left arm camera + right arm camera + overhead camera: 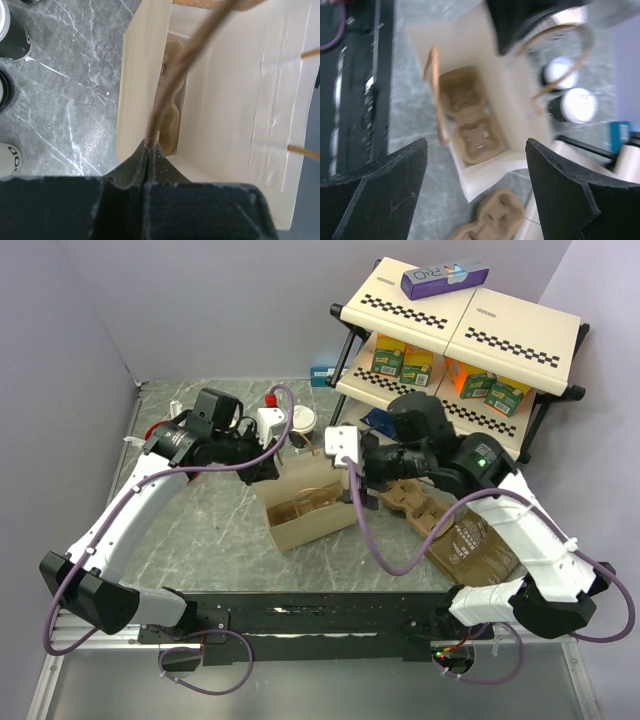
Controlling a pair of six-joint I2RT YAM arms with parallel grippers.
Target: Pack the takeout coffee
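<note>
the coffee cup (300,420) stands upright on the counter (200,525). its long axis is vertical and its white lid faces up. it sits just past the back edge of the open paper bag (318,523), at about 12 o'clock from it, outside the bag.

the left gripper (148,155) has its jaws pressed fully together on a bag handle (172,85), the brown cord running up and away from them. the right gripper (475,165) hangs over the bag mouth with its jaws spread wide and nothing between them.

all three views look down into the bag. the right wrist view shows a brown pulp cup tray (470,125) lying on the bag's floor, both wells bare. it also shows a second tray (495,220) out on the counter at 6 o'clock, and two white lids side by side at 2 o'clock. i cannot tell which of those two is the cup seen from above.

the left wrist view catches the cup's dark side at its 10 o'clock corner. the top view alone takes in the checkered shelf (520,335) at 2 o'clock and a flat brown bag (470,550) at 4 o'clock.
</note>
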